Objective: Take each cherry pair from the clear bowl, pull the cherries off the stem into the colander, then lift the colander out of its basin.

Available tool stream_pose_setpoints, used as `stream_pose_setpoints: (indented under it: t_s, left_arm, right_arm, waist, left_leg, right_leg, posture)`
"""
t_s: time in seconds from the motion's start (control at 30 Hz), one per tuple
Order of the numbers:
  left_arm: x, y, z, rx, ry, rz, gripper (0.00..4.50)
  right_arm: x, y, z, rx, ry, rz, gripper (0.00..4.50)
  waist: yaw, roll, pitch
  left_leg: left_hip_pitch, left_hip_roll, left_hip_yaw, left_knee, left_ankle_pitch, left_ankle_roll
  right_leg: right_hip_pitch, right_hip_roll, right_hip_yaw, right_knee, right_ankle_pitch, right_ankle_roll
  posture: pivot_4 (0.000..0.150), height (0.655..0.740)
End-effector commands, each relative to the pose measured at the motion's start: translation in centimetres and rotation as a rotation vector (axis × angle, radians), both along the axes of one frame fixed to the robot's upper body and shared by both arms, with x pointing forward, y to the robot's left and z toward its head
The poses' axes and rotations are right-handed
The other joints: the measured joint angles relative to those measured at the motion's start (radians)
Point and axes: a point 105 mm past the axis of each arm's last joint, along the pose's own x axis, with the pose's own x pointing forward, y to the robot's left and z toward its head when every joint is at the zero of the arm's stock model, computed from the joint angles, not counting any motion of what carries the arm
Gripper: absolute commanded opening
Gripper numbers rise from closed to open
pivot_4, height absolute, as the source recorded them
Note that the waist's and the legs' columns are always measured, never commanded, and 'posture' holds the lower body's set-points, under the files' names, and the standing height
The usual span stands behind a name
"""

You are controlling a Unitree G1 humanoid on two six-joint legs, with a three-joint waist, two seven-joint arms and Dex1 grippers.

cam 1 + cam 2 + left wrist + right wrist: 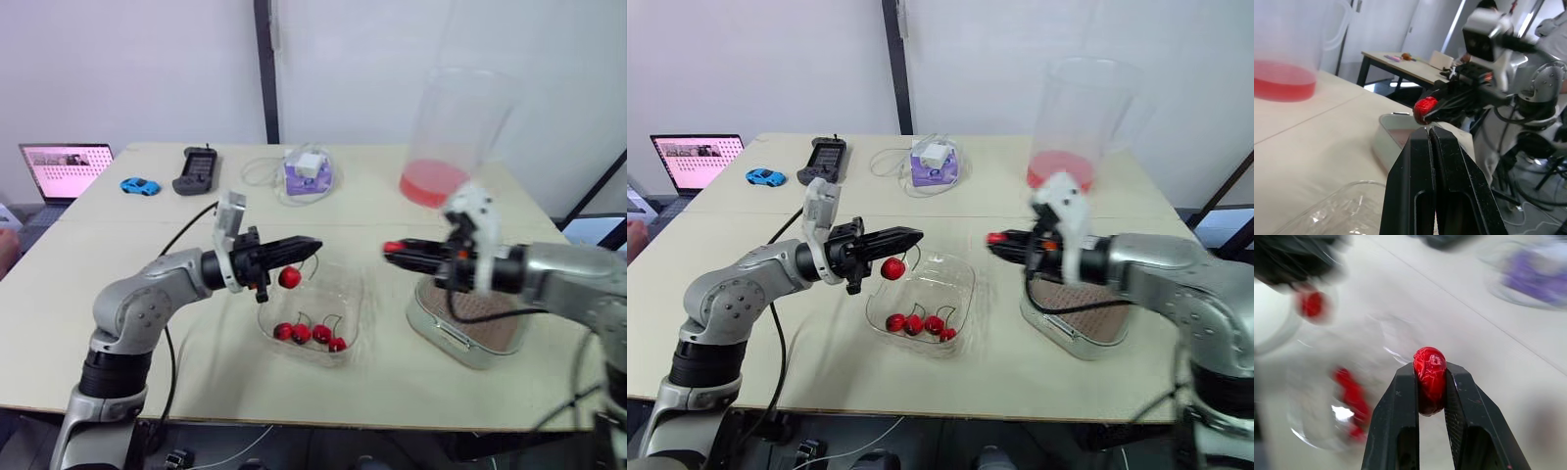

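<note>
Two grippers facing each other above a pale table (pixel 98 294), their tips well apart. The left gripper (pixel 313 246) is hovering over the near-left part of the clear bowl (pixel 351 311); in the left wrist view its fingers (pixel 1420 186) are pressing flat against each other, and a hanging cherry (pixel 289 277) is dangling just beneath them, above the bowl, though the stem is too thin for the exact grip point to be made out. The right gripper (pixel 997 239) is pointing towards the left one, above the table between the bowl and the basin (pixel 446 338). Its fingers are squeezing a pinched cherry (pixel 1430 377) narrowly between their tips, and that fruit is looking slightly crushed. Several loose cherries (pixel 309 333) with thin stems are lying together on the bowl's floor. The colander (pixel 495 321) is sitting inside the basin, to the right of the bowl and under the right wrist; no fruit can be seen lying in it. Along the far side of the table are standing a laptop (pixel 66 168), a blue toy car (pixel 140 185), a black controller (pixel 197 169), a purple box (pixel 309 173) with a coiled cable, and a tall clear pitcher (pixel 456 127) holding a shallow layer of red liquid.
</note>
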Motion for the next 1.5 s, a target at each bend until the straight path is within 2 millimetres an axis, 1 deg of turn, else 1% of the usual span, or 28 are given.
stream_pose_setpoints:
  t_s: [0.03, 0.07, 0.13, 0.17, 0.23, 0.3, 0.4, 0.5, 0.6, 0.63, 0.7, 0.83, 0.97, 1.0, 1.07, 1.13, 1.27, 1.37, 1.43, 1.5]
  left_arm:
    - [-0.3, -0.1, 0.6, -0.008, -0.041, -0.014, 0.00]
    - [-0.3, -0.2, 0.5, -0.006, -0.042, -0.017, 0.00]
    - [-0.3, -0.2, 0.4, -0.003, -0.043, -0.019, 0.00]
    - [-0.3, -0.3, 0.4, -0.001, -0.044, -0.019, 0.00]
    - [-0.4, -0.4, 0.3, 0.002, -0.045, -0.022, 0.00]
    - [-0.5, -0.4, 0.1, 0.005, -0.045, -0.024, 0.00]
    - [-0.6, -0.4, -0.1, 0.013, -0.048, -0.019, 0.00]
    - [-0.8, -0.2, -0.1, 0.024, -0.061, -0.016, 0.00]
    - [-0.9, 0.0, 0.0, 0.021, -0.067, -0.015, 0.00]
    - [-0.9, 0.0, 0.1, 0.021, -0.069, -0.015, 0.00]
    - [-0.9, 0.1, 0.1, 0.021, -0.070, -0.015, 0.00]
    - [-0.9, 0.1, 0.0, 0.021, -0.071, -0.013, 0.00]
    - [-0.8, 0.2, 0.3, 0.005, -0.075, -0.003, 0.00]
    - [-0.7, 0.2, 0.4, 0.001, -0.075, -0.001, 0.00]
    - [-0.6, 0.2, 0.5, -0.004, -0.075, -0.003, 0.00]
    - [-0.5, 0.2, 0.6, -0.003, -0.076, -0.004, 0.00]
    - [-0.8, 0.0, 0.9, -0.017, -0.071, -0.028, 0.00]
    - [-0.8, 0.0, 1.1, -0.018, -0.073, -0.033, 0.00]
    - [-0.8, 0.0, 1.3, -0.020, -0.074, -0.038, 0.00]
    - [-0.8, 0.0, 1.5, -0.024, -0.075, -0.043, 0.00]
  right_arm:
    - [-0.2, -3.3, 1.0, -0.095, -0.010, -0.030, 0.67]
    - [-0.3, -4.2, 0.6, -0.134, 0.023, -0.048, 0.67]
    - [-0.5, -6.5, -0.5, -0.273, 0.082, -0.066, 0.67]
    - [-0.6, -7.2, -0.9, -0.318, 0.107, -0.068, 0.67]
    - [-0.5, -7.8, -1.2, -0.344, 0.123, -0.062, 0.67]
    - [-0.1, -7.8, -1.3, -0.346, 0.123, -0.047, 0.67]
    - [0.5, -8.0, -1.7, -0.392, 0.099, -0.029, 0.67]
    - [0.8, -8.5, -2.3, -0.413, 0.119, -0.026, 1.56]
    - [0.8, -8.5, -2.0, -0.398, 0.122, -0.018, 3.01]
    - [0.8, -8.5, -1.8, -0.389, 0.121, -0.015, 3.62]
    - [0.7, -8.5, -1.5, -0.378, 0.118, -0.010, 4.48]
    - [0.5, -8.2, -0.6, -0.336, 0.111, 0.005, 4.48]
    - [0.0, -7.7, 0.4, -0.257, 0.108, 0.035, 4.48]
    - [-0.1, -7.4, 0.8, -0.216, 0.099, 0.052, 4.48]
    - [-0.2, -5.2, 2.6, -0.051, 0.040, 0.142, 4.48]
    - [-0.5, -3.2, 3.1, 0.051, 0.049, 0.209, 4.48]
    - [-1.1, 2.0, 2.8, 0.190, 0.077, 0.374, 4.48]
    - [-1.6, 5.4, 2.6, 0.280, 0.077, 0.468, 4.48]
    - [-1.8, 7.5, 2.4, 0.332, 0.084, 0.514, 4.48]
    - [-1.9, 9.0, 1.7, 0.358, 0.096, 0.532, 4.48]
  waist:
    - [-0.002, 0.000, 0.000]
    - [-0.004, 0.001, 0.000]
    - [-0.002, 0.001, 0.000]
    - [-0.001, 0.001, 0.000]
    - [-0.002, 0.001, 0.000]
    - [-0.004, 0.001, 0.000]
    - [-0.004, 0.001, 0.001]
    - [0.000, 0.001, 0.001]
    - [0.002, 0.002, 0.001]
    - [0.002, 0.002, 0.001]
    - [0.002, 0.002, 0.001]
    - [0.002, 0.002, 0.001]
    - [0.002, 0.002, 0.001]
    - [0.002, 0.002, 0.001]
    - [-0.003, 0.001, 0.001]
    - [-0.003, 0.003, 0.001]
    - [0.000, 0.002, 0.001]
    - [0.002, 0.002, 0.001]
    - [0.002, 0.002, 0.001]
    - [0.003, 0.002, 0.001]
  left_leg:
    - [0.000, 0.000, 0.001, 0.000, 0.000, 0.000]
    - [0.001, 0.000, 0.001, 0.000, -0.001, 0.001]
    - [0.002, 0.001, 0.001, 0.000, -0.001, 0.001]
    - [0.002, 0.001, 0.001, 0.000, -0.001, 0.002]
    - [0.001, 0.001, 0.002, 0.000, -0.001, 0.002]
    - [0.002, 0.001, 0.002, 0.001, -0.001, 0.002]
    - [0.002, 0.001, 0.002, 0.001, -0.001, 0.002]
    - [0.001, 0.000, 0.002, 0.001, -0.001, 0.002]
    - [0.001, 0.000, 0.002, 0.001, -0.001, 0.001]
    - [0.001, 0.000, 0.002, 0.001, -0.001, 0.001]
    - [0.001, 0.000, 0.002, 0.001, -0.001, 0.001]
    - [0.001, 0.000, 0.002, 0.001, -0.001, 0.001]
    - [0.001, 0.000, 0.002, 0.001, -0.001, 0.002]
    - [0.001, 0.000, 0.002, 0.001, -0.001, 0.002]
    - [0.001, 0.000, 0.002, 0.001, -0.001, 0.002]
    - [0.001, 0.000, 0.002, 0.001, -0.001, 0.002]
    - [0.001, 0.001, 0.001, 0.001, -0.001, 0.001]
    - [0.001, 0.000, 0.001, 0.001, -0.001, 0.001]
    - [0.001, 0.000, 0.001, 0.002, -0.001, 0.001]
    - [0.001, 0.000, 0.000, 0.002, -0.001, 0.001]
  right_leg:
    - [0.000, 0.000, 0.001, 0.000, 0.000, 0.000]
    - [0.000, 0.000, 0.002, 0.000, 0.000, 0.000]
    - [0.000, 0.001, 0.002, 0.000, 0.000, 0.000]
    - [0.000, 0.001, 0.002, 0.000, 0.000, 0.000]
    - [0.000, 0.001, 0.002, -0.001, 0.000, 0.000]
    - [0.001, 0.001, 0.002, -0.001, 0.000, 0.000]
    - [0.000, 0.001, 0.002, 0.000, 0.000, 0.000]
    - [0.000, 0.000, 0.002, -0.001, 0.000, 0.000]
    - [0.000, 0.000, 0.002, -0.001, 0.000, 0.000]
    - [0.000, 0.000, 0.002, -0.001, 0.000, 0.000]
    - [0.000, 0.000, 0.002, -0.001, 0.000, 0.000]
    - [0.000, 0.000, 0.002, -0.001, 0.000, 0.000]
    - [0.000, 0.000, 0.002, -0.001, 0.000, 0.000]
    - [0.000, 0.000, 0.002, -0.001, 0.001, 0.000]
    - [0.001, 0.000, 0.002, -0.001, 0.001, 0.001]
    - [0.001, 0.000, 0.002, 0.000, 0.001, 0.001]
    - [0.001, 0.001, 0.002, 0.000, 0.001, 0.001]
    - [0.001, 0.000, 0.001, -0.001, 0.001, 0.001]
    - [0.001, 0.000, 0.001, -0.001, 0.001, 0.001]
    - [0.001, 0.000, 0.001, 0.000, 0.001, 0.001]
  posture:
    - [0.150, 0.7332]
    - [0.150, 0.7332]
    - [0.150, 0.7332]
    - [0.150, 0.7332]
    - [0.150, 0.7332]
    - [0.150, 0.7332]
    - [0.150, 0.7332]
    - [0.150, 0.7332]
    - [0.150, 0.7332]
    - [0.150, 0.7332]
    - [0.150, 0.7332]
    - [0.150, 0.7332]
    - [0.150, 0.7332]
    - [0.150, 0.7332]
    - [0.150, 0.7332]
    - [0.150, 0.7332]
    - [0.150, 0.7332]
    - [0.150, 0.7332]
    - [0.150, 0.7332]
    - [0.150, 0.7332]
